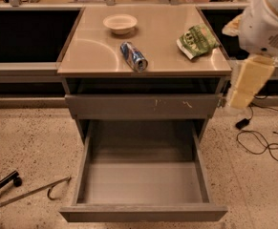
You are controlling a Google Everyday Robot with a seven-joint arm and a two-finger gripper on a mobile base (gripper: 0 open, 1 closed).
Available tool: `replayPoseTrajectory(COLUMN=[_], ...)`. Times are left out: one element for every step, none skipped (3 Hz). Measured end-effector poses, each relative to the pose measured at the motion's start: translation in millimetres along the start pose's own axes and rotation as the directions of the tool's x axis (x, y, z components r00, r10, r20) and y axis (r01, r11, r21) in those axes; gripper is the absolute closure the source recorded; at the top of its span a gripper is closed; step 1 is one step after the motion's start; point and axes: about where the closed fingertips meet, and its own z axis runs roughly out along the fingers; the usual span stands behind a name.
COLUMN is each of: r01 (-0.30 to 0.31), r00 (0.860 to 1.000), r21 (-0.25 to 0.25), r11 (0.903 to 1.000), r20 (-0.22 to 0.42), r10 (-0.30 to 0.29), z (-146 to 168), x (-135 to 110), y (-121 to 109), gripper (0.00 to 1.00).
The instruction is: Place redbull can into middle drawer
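Redbull can lies on its side on the table, angled, one silver end pointing at the front edge and sitting near it. It is not held. Gripper hangs off the table's right side, at about table height and well apart from the can; it is open. Middle drawer is pulled out below, its tray bare. The scratched drawer front above it is shut. Main risk: the can is round and lying down, so an off-centre touch likely rolls or spins it, and it has little room before the front edge; it could drop onto the floor. Second risk: the snack bag sits between the gripper's side and the can, so a low approach from the right could drag or push the bag. The bowl is behind the can, probably safe unless the reach overshoots. Third: the shut front overhangs the back of the tray, so a release too far back could hit it instead of landing inside. A slim metal can may also slip if pinched near an end.
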Motion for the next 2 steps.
replayPoseTrajectory(r01=[0.138,0.183], r00=[0.990,0.982], r21=[0.048,0.102], r11=[0.9893,0.9778], r20=[0.026,0.029], r10=[-0.139,-0.187], z=[18,35], x=[-52,-93], y=[-43,-82], gripper=[0.00,0.00])
